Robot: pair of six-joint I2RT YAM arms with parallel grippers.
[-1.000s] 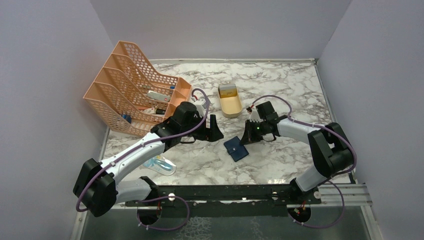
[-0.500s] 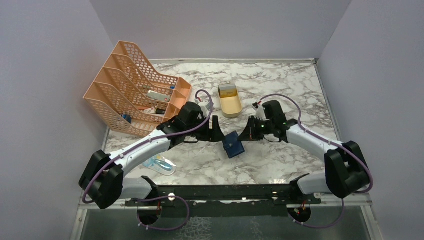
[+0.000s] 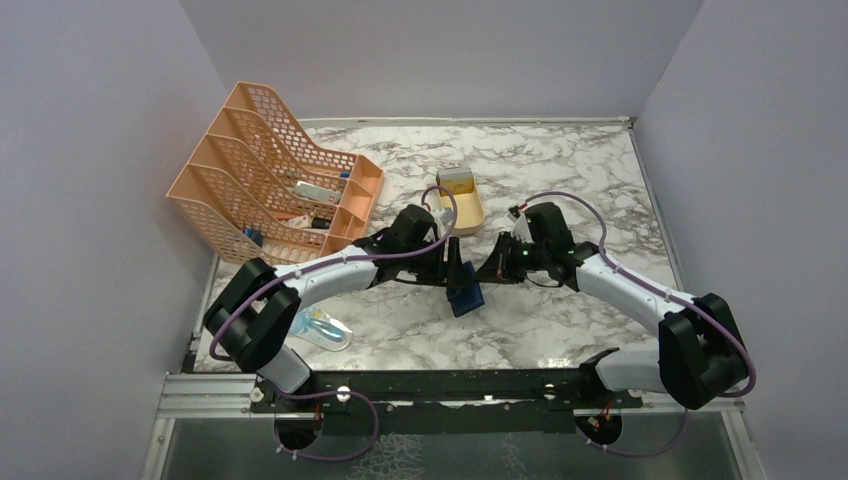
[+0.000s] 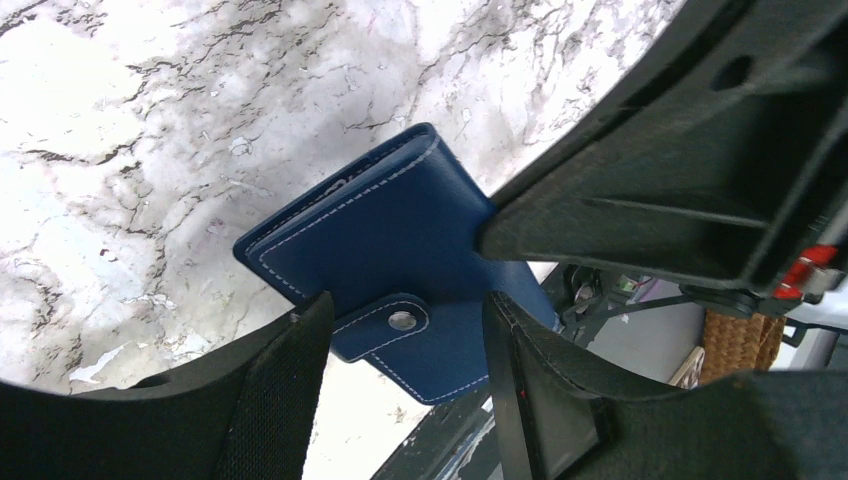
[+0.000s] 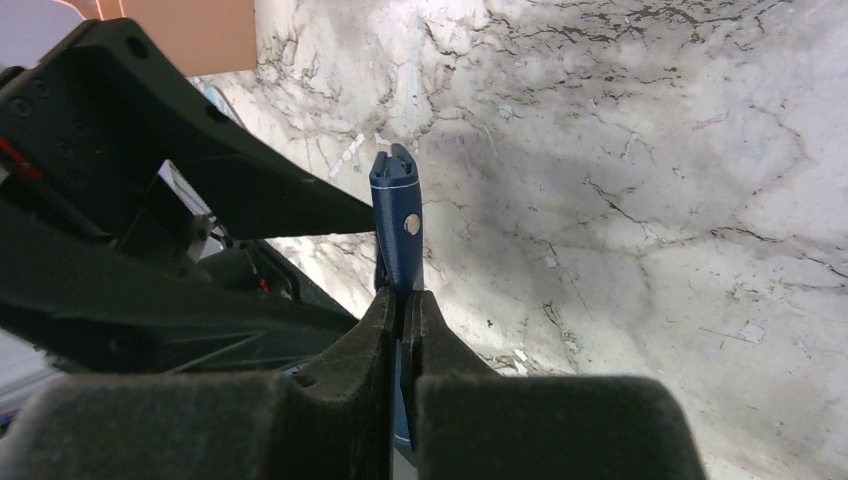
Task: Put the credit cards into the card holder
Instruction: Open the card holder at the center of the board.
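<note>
The small navy-blue folding card holder (image 4: 390, 240), stitched in white thread along its edges, is held up on its edge above the table's middle, between the two arms. Its tab is fastened by a tiny pale metal snap button (image 4: 403, 320). The right gripper (image 5: 402, 300) pinches the holder's edge, jaws pressed tight on it. The left gripper (image 4: 405, 300) faces the holder's flat side with its jaws partly apart, gripping nothing; whether it touches the holder I cannot tell.

Beyond them a tan oval tray (image 3: 465, 215) carries what look like the credit cards (image 3: 456, 181), yellow-gold and grey, at its far end. Near the left arm's base lies a blue-patterned packet (image 3: 322, 328), its print too small to read.

The table (image 3: 560, 160) is white marble veined grey. An orange mesh file rack (image 3: 260, 150) stands at back left, and plain pale lilac walls (image 3: 440, 50) enclose three sides.
</note>
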